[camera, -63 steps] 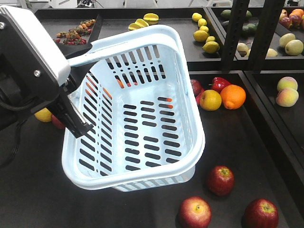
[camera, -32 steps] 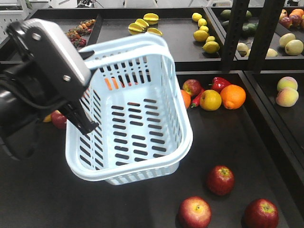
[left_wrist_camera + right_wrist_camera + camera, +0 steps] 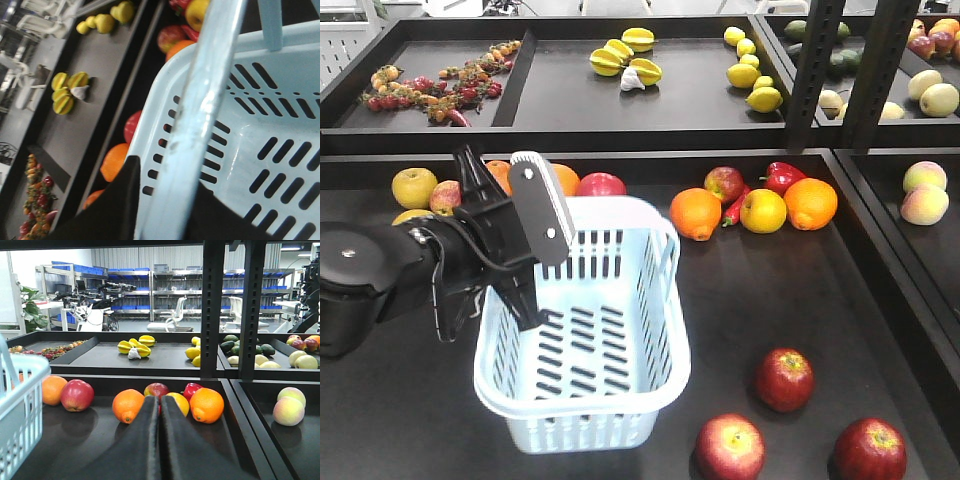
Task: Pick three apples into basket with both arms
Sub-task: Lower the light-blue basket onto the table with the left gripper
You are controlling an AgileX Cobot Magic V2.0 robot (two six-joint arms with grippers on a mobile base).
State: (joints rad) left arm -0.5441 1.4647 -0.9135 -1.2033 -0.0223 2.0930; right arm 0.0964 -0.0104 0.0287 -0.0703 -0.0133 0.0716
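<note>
1. The pale blue-white slotted plastic basket (image 3: 672,345) has come down from a high, tilted pose. It now sits level and empty, on or just above the black table (image 3: 840,300), left of centre.
2. The left gripper (image 3: 170,212), with a white casing, still clamps the basket's handle (image 3: 200,125) between its black fingers (image 3: 117,200).
3. The right gripper (image 3: 160,405) has its tips pressed together and holds nothing.
4. The three dark-red round apples (image 3: 783,379) lie untouched to the right of the basket, near the front. Picking can probably begin now.
</note>
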